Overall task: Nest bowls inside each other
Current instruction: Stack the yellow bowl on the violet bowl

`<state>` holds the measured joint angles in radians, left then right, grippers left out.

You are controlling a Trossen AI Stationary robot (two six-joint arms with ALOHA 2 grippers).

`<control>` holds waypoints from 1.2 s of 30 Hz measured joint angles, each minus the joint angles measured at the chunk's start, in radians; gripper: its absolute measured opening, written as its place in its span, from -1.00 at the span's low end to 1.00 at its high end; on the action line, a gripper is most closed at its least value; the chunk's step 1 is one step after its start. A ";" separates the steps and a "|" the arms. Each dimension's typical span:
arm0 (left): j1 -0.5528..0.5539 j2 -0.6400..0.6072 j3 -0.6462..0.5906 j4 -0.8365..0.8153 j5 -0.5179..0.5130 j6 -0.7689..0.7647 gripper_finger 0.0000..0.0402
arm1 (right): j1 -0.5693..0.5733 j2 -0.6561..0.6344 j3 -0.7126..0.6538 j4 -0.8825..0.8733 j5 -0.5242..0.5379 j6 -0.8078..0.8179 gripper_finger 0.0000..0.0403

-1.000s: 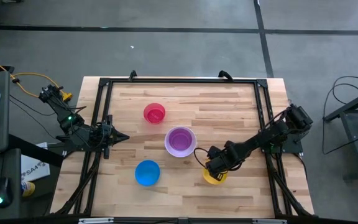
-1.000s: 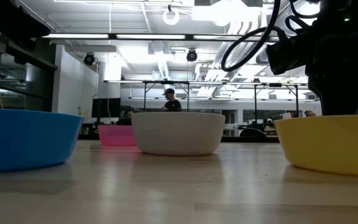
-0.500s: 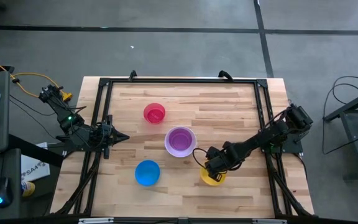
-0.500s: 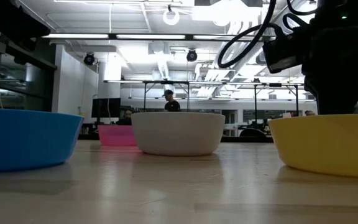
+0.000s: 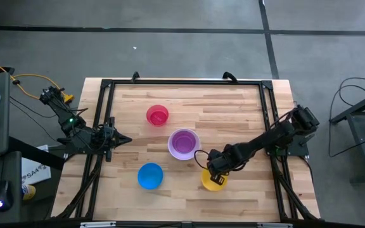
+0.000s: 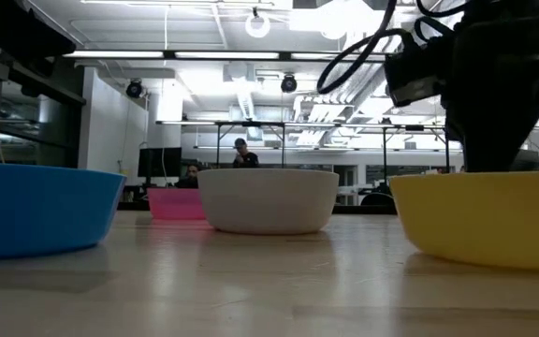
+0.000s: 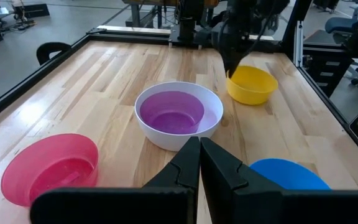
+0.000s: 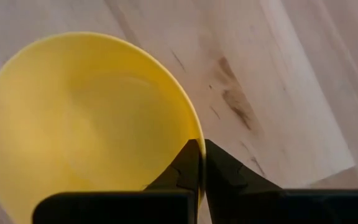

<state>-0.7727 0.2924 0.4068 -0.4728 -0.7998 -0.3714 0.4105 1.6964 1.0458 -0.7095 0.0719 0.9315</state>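
The yellow bowl (image 5: 212, 181) sits near the table's front right, with my right gripper (image 5: 215, 171) shut on its rim from above. At the table's middle, the purple bowl (image 5: 183, 142) rests nested in the white bowl (image 7: 211, 122). The pink-red bowl (image 5: 158, 115) stands farther back on the wood, and the blue bowl (image 5: 150, 176) stands near the front. My left gripper (image 5: 123, 139) waits shut at the table's left edge, holding nothing. My right gripper pinches the yellow bowl's rim (image 8: 195, 132) on its far side, one finger inside the bowl and one outside. The fingers (image 8: 185, 163) point steeply down from above. Whether the bowl's bottom (image 6: 494, 265) still touches the table I cannot tell.
A black metal frame (image 5: 182, 82) runs around the wooden table. Bare wood lies between the blue bowl and the yellow bowl and along the far side. People show in the room behind (image 6: 241, 150).
My right gripper has drawn the yellow bowl a short way toward the table's left edge, closer to the blue and white bowls. The other bowls have not moved.
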 joint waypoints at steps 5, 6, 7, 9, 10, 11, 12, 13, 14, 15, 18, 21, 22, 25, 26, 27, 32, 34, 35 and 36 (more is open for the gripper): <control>0.000 0.000 0.000 0.000 0.000 0.000 -0.94 | -0.033 -0.054 -0.002 -0.008 0.008 -0.021 -0.98; 0.000 0.000 0.000 0.000 0.000 0.000 -0.94 | -0.039 -0.066 -0.002 -0.012 0.008 -0.021 -0.98; 0.000 0.000 0.000 -0.001 0.000 0.001 -0.94 | -0.043 -0.077 -0.002 -0.019 0.008 -0.022 -0.98; 0.000 0.000 0.000 0.000 0.000 0.002 -0.94 | -0.052 -0.098 -0.002 -0.025 0.007 -0.030 -0.98; 0.000 0.000 0.000 -0.001 0.000 0.004 -0.94 | -0.056 -0.108 -0.002 -0.021 0.005 -0.037 -0.98; 0.000 0.000 0.000 -0.001 0.000 0.005 -0.94 | -0.060 -0.114 -0.002 -0.019 0.002 -0.041 -0.98; 0.000 0.000 0.000 -0.001 0.000 0.007 -0.94 | -0.066 -0.120 -0.002 -0.019 -0.001 -0.043 -0.98; 0.000 0.000 0.000 -0.001 0.000 0.007 -0.94 | -0.071 -0.126 -0.002 -0.019 -0.007 -0.043 -0.98; 0.000 0.000 0.000 -0.001 0.000 0.007 -0.94 | -0.074 -0.131 -0.001 -0.018 -0.017 -0.046 -0.98; 0.000 0.000 0.000 -0.001 0.000 0.007 -0.94 | -0.079 -0.134 -0.001 -0.017 -0.029 -0.047 -0.98; 0.000 0.000 0.000 -0.001 0.000 0.007 -0.94 | -0.093 -0.136 -0.001 -0.008 -0.057 -0.047 -0.98; 0.000 0.000 0.000 -0.001 0.000 0.007 -0.94 | -0.113 -0.136 -0.001 0.013 -0.083 -0.048 -0.98; 0.000 0.000 0.000 -0.001 0.000 0.007 -0.94 | -0.122 -0.135 -0.001 0.027 -0.084 -0.048 -0.98; 0.000 0.000 0.000 -0.001 0.000 0.008 -0.94 | -0.152 -0.136 0.000 0.060 -0.119 -0.067 -0.98; 0.000 0.000 0.000 -0.001 0.000 0.007 -0.94 | -0.162 -0.136 0.000 0.071 -0.128 -0.072 -0.98; 0.000 0.000 0.000 -0.001 0.000 0.008 -0.94 | -0.172 -0.136 0.000 0.077 -0.134 -0.075 -0.98; 0.000 0.000 0.000 -0.001 -0.001 0.008 -0.94 | -0.226 -0.136 0.000 0.083 -0.162 -0.121 -0.98; 0.000 0.000 0.000 -0.001 -0.001 0.008 -0.94 | -0.244 -0.135 0.009 0.081 -0.173 -0.142 -0.98; 0.000 0.000 0.000 -0.001 -0.002 0.008 -0.94 | -0.254 -0.135 0.017 0.083 -0.177 -0.154 -0.98; 0.000 0.000 0.000 -0.001 -0.003 0.007 -0.94 | -0.262 -0.135 0.027 0.084 -0.178 -0.169 -0.98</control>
<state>-0.7727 0.2924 0.4068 -0.4736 -0.8027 -0.3639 0.1490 1.5610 1.0731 -0.6258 -0.1062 0.7627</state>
